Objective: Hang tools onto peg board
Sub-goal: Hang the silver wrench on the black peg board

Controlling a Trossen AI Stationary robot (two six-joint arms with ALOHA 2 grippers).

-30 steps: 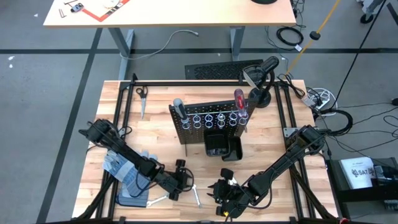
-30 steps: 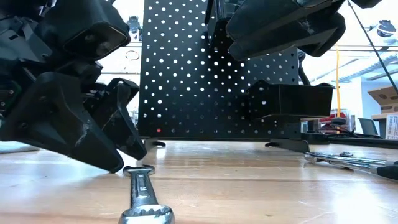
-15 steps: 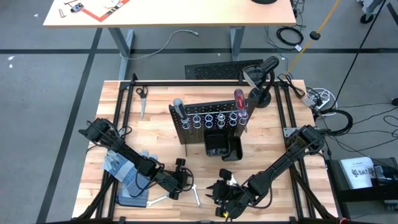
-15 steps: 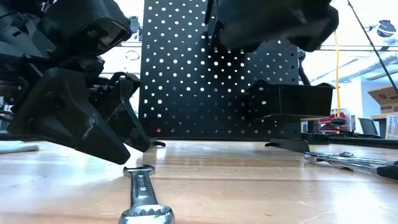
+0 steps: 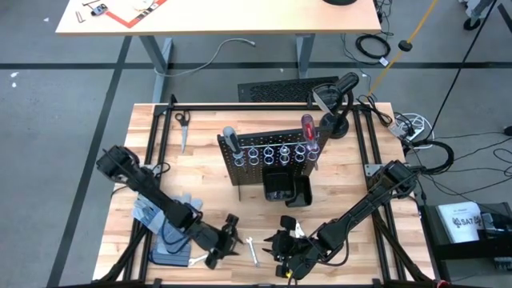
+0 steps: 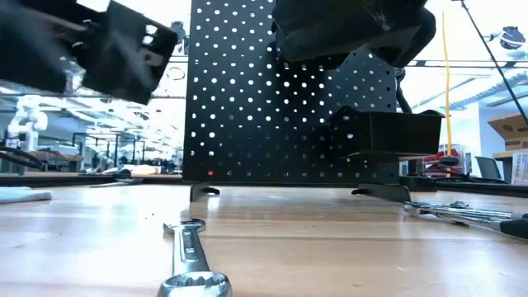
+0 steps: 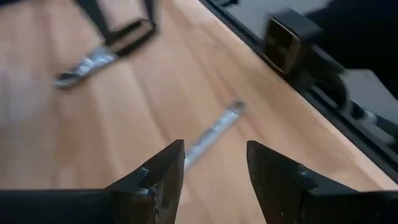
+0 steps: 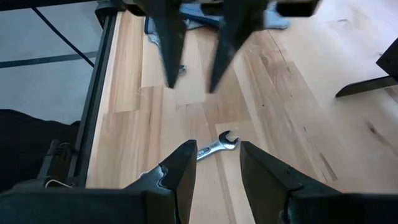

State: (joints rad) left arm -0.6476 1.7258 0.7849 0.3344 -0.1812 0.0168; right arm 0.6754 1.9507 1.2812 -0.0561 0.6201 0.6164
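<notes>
Left hand (image 5: 226, 246), released and empty, hovers near the wooden table (image 5: 200, 188) front edge; a silver wrench (image 5: 251, 251) lies just beside it. Right hand (image 5: 282, 254), also released, flanks the wrench.

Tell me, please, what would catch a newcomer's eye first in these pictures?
First, the upright black peg board at the middle of the table, with a red-handled screwdriver and a grey-handled one already standing in its row of rings. Next, both arms at the near edge: the left end effector and the right end effector, each open and empty, flank a silver wrench lying flat on the wood.
</notes>
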